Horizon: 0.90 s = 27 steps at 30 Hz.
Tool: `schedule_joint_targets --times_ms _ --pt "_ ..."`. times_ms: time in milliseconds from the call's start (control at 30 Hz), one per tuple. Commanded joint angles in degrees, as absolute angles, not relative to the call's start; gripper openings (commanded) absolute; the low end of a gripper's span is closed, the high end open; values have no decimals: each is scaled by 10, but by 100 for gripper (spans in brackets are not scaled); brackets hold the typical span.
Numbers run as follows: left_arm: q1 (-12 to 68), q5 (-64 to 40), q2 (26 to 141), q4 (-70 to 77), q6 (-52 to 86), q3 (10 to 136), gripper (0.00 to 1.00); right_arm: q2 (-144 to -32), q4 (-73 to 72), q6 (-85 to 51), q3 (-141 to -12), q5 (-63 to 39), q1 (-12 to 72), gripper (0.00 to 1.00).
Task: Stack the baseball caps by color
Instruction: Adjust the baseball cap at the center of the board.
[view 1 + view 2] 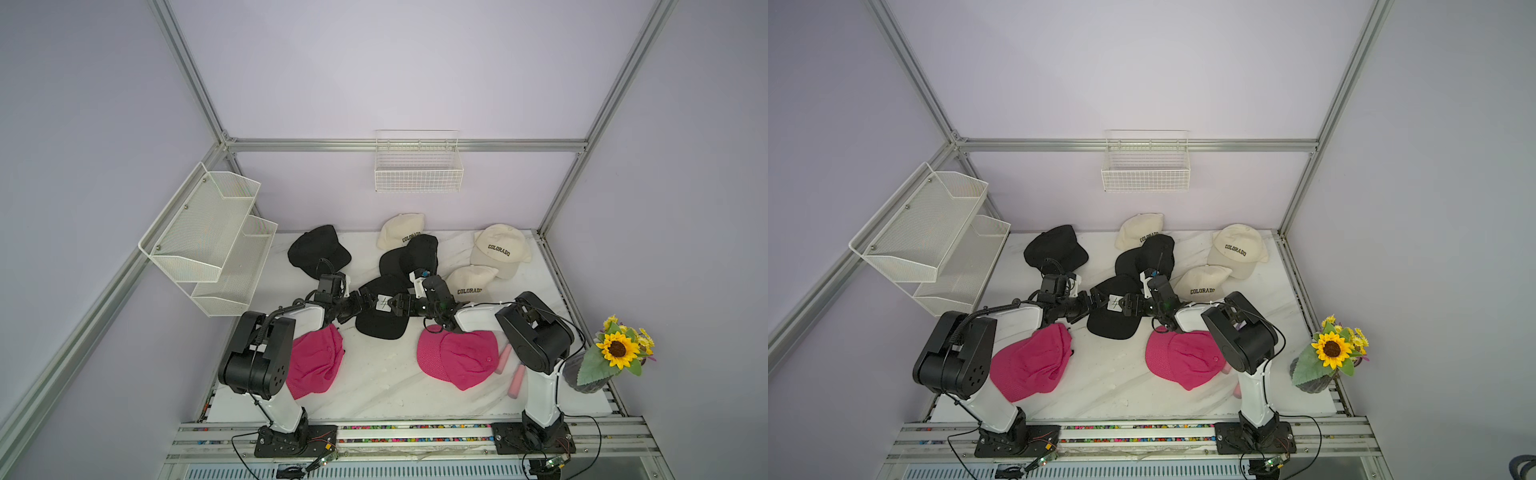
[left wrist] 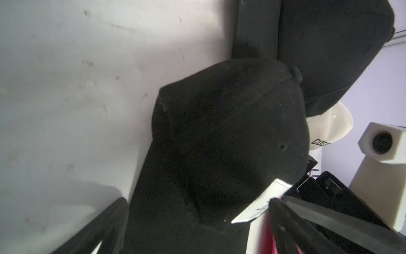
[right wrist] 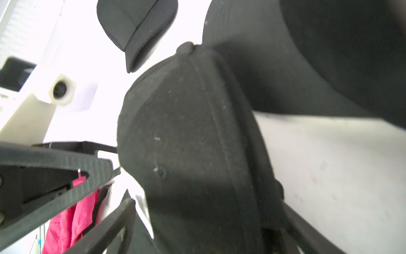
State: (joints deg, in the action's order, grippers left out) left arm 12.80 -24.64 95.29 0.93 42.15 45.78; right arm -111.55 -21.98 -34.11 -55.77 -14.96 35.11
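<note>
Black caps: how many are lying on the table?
3: back-left black cap; back-centre black cap, overlapping a cream cap; patched black cap mid-table. Others may lie hidden underneath.

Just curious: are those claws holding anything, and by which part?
Nothing is held. The left gripper and right gripper stand open, flanking the crown of the black patched cap.
</note>
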Motion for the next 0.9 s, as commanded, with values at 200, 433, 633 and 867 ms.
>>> schedule_joint_targets --times_ms 200,433,633,867 --pt "186 -225 935 -23 502 439 100 -1100 -198 -362 -520 -133 357 96" --pt "187 -189 916 -41 505 435 100 -1102 -191 -351 -537 -108 356 97" --pt "186 -162 902 -54 484 441 100 -1067 -199 -364 -520 -63 352 97" --pt "178 -154 900 -70 467 460 100 -986 -255 -401 -491 -61 314 97"
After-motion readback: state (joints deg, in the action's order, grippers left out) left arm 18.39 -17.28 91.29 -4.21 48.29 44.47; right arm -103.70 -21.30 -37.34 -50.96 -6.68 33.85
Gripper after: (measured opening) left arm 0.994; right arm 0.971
